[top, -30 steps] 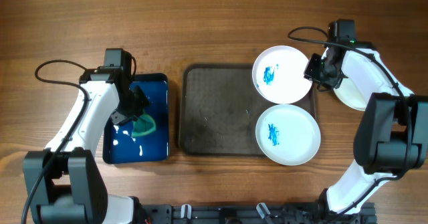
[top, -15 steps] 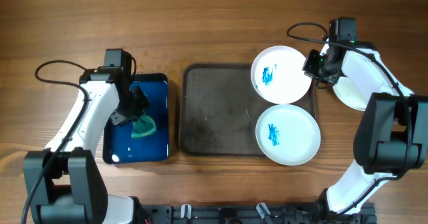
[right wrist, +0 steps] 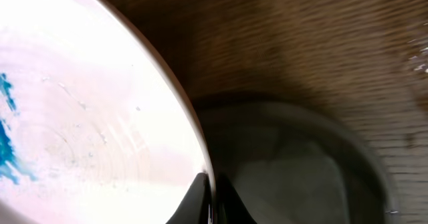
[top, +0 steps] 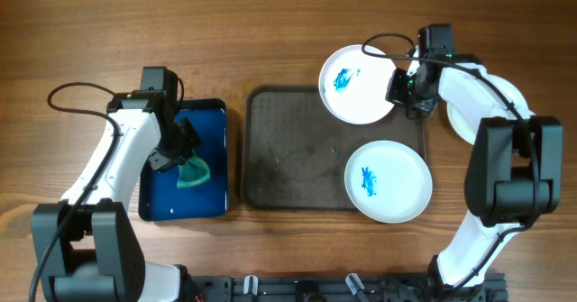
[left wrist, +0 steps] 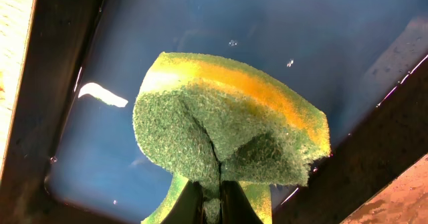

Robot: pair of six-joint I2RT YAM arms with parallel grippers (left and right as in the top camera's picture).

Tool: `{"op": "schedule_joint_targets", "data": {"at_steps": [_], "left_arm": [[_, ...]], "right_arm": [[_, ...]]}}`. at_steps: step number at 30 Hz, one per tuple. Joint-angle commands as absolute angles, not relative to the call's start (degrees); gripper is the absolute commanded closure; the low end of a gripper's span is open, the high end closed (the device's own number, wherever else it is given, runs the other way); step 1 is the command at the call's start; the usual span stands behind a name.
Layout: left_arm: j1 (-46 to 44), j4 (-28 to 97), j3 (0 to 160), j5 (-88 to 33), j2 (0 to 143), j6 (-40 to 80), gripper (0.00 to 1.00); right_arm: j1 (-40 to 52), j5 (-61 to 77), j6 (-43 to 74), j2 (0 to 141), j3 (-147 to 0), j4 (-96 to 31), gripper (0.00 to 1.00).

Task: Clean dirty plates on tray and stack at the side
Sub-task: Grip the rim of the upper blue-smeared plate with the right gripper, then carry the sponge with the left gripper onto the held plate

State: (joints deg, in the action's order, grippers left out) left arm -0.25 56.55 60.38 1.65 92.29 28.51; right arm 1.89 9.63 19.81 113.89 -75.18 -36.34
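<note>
My right gripper is shut on the rim of a white plate smeared with blue, held over the far right corner of the dark tray; the plate fills the left of the right wrist view. A second blue-smeared plate lies on the tray's near right corner. My left gripper is shut on a green and yellow sponge over the blue basin of water.
A clean white plate lies on the table at the far right, partly under my right arm. The blue basin's wall rims the left wrist view. Cables run over both arms.
My right gripper has carried the dirty plate to the left and slightly away, over the tray's far right corner. The left arm and sponge have barely moved.
</note>
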Motion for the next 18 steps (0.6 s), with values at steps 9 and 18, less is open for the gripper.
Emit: {"op": "schedule_joint_targets", "data": {"at_steps": [9, 18], "left_arm": [[-0.3, 56.4, 61.4, 2.0, 91.5, 27.4, 0.96], [-0.3, 56.3, 61.4, 2.0, 91.5, 26.7, 0.96]], "right_arm": [[12.5, 8.4, 12.0, 116.0, -74.5, -39.0, 0.95], [21.3, 7.8, 7.3, 116.0, -74.5, -43.7, 0.95]]}}
